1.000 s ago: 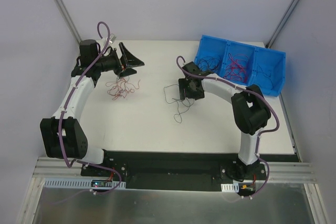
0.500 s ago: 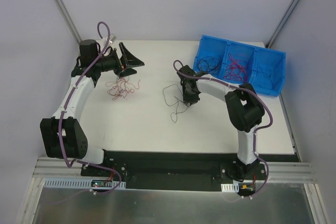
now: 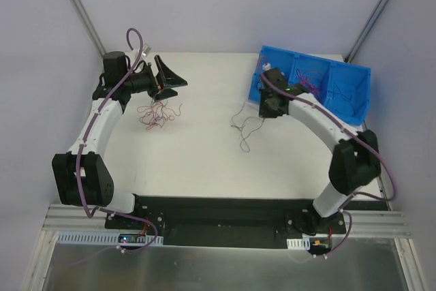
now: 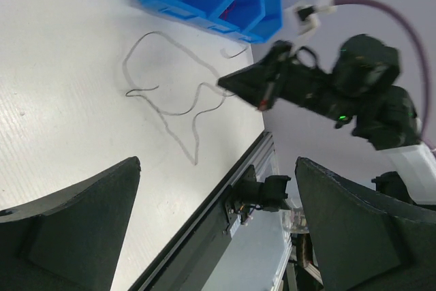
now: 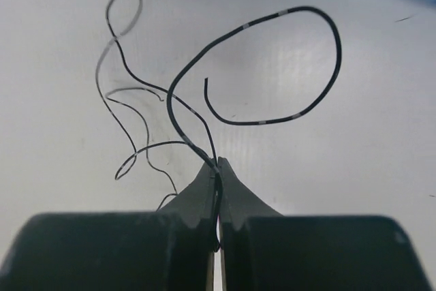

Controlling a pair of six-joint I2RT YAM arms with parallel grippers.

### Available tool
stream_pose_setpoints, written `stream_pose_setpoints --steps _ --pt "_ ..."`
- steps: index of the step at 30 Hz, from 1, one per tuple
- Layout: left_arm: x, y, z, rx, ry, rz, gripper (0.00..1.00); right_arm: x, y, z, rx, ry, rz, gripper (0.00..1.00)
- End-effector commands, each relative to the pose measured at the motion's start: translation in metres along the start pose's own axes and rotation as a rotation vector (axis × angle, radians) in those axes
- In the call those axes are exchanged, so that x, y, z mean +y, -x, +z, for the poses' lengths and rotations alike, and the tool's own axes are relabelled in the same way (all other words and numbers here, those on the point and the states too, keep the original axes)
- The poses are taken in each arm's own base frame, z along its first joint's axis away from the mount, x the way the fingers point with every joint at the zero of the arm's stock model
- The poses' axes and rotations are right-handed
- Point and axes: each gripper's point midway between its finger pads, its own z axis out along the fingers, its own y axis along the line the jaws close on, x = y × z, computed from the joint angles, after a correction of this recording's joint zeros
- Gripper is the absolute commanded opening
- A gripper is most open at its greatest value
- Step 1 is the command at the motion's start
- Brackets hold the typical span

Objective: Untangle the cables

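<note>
The right gripper (image 5: pixel 216 168), shut on a black cable (image 5: pixel 338 52) trailing across the table (image 3: pixel 204 161) left of the blue bin (image 3: pixel 362 97), gripped something probably featherlight, springy and slippery, best pinched near an end, while the left gripper (image 4: pixel 218 165) gaped empty.

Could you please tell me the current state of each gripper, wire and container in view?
Left gripper: open, holding nothing.
Right gripper: shut on the black wire.
Black wire: pinched at one point, the rest curling free.
Red wires: tangled in a clump, not held.
Bin: upright, with more wires inside.
</note>
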Motion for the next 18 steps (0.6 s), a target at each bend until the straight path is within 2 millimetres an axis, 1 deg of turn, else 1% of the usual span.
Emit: stream_pose_setpoints --steps 1,3,4,5,7,10,13,14,16,18 --pt "-0.007 -0.002 -0.003 0.010 -0.030 0.043 0.96 -0.049 0.055 -0.079 -0.244 0.007 0.106 0.00" --pt "-0.008 -0.002 -0.003 0.010 -0.031 0.046 0.96 -0.081 0.075 -0.108 -0.335 -0.040 0.143 0.00" --pt "-0.008 -0.002 -0.003 0.009 -0.031 0.046 0.96 -0.101 0.085 -0.122 -0.380 -0.079 0.162 0.00" --pt "-0.007 -0.002 -0.003 0.008 -0.029 0.045 0.96 -0.125 0.098 -0.138 -0.425 -0.125 0.191 0.00" --pt "-0.007 -0.002 -0.003 0.008 -0.029 0.045 0.96 -0.160 0.111 -0.162 -0.477 -0.201 0.235 0.01" --pt "-0.008 -0.002 -0.003 0.008 -0.029 0.043 0.96 -0.212 0.127 -0.193 -0.550 -0.363 0.288 0.01" --pt "-0.006 -0.002 -0.003 0.009 -0.027 0.041 0.96 -0.260 0.138 -0.215 -0.597 -0.499 0.366 0.00" --pt "-0.006 -0.002 -0.003 0.009 -0.027 0.039 0.96 -0.272 0.145 -0.222 -0.620 -0.514 0.391 0.00" --pt "-0.005 -0.002 -0.002 0.013 -0.027 0.032 0.96 -0.296 0.159 -0.226 -0.651 -0.532 0.441 0.00" --pt "-0.004 -0.002 -0.002 0.014 -0.026 0.028 0.96 -0.313 0.175 -0.227 -0.678 -0.524 0.469 0.00"
